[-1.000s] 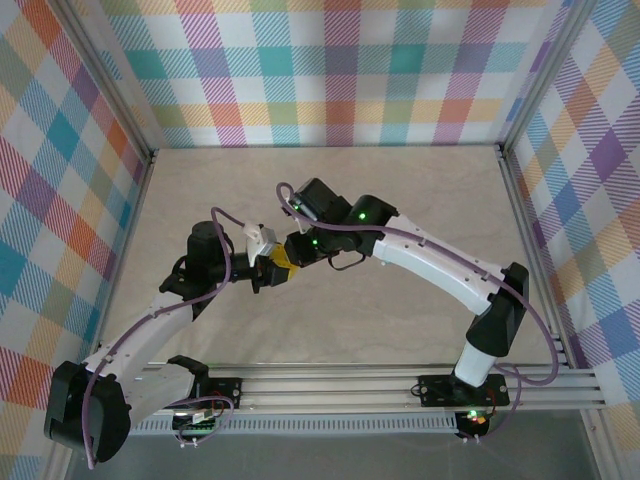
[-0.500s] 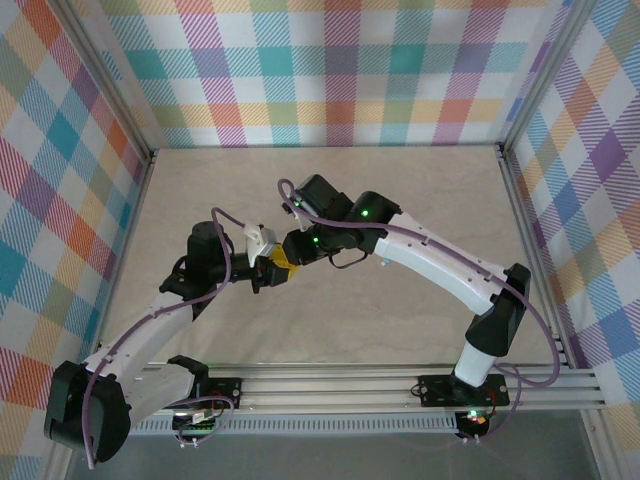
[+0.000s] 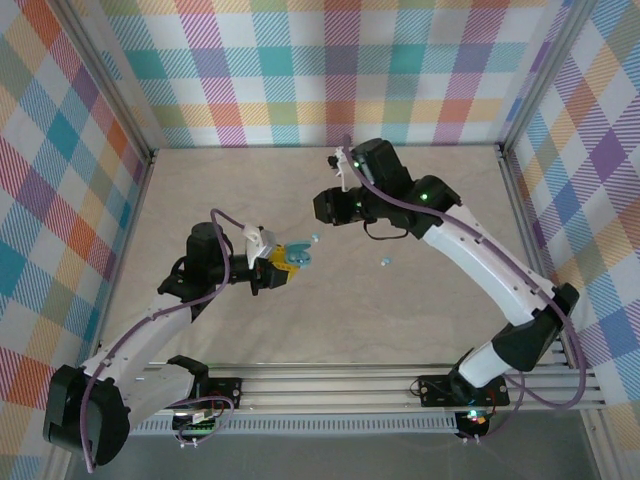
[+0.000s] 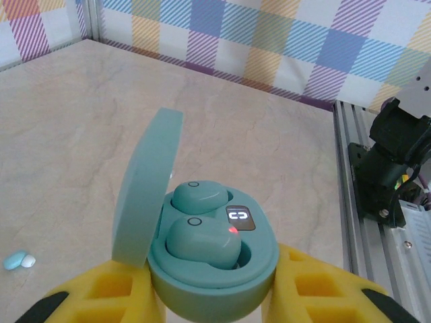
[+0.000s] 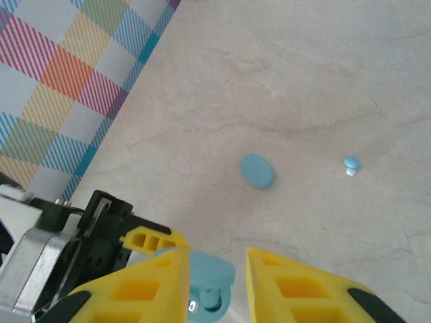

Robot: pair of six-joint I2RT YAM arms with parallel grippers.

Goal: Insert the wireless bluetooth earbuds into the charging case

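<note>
Here, the left gripper (image 4: 212, 291) pinches the base of the charging case (image 4: 214, 272) between its yellow fingers (image 4: 323, 296). The lid (image 4: 145, 195) stands open on one side of the jaws. Two seated earbuds (image 4: 202, 242) fill the wells, beside a lit display (image 4: 240, 217). One loose piece (image 3: 314, 238) lies on the table (image 3: 420, 320) just ahead of these jaws, towards the lid side; another loose piece (image 3: 385, 262) lies farther ahead, well apart. The right gripper (image 5: 217, 259) hangs above and beyond the case, its jaws spread and gripping nothing, with the open case visible through their gap. An aluminium rail (image 4: 350, 202) and a black arm base (image 4: 397, 161) flank the scene.
</note>
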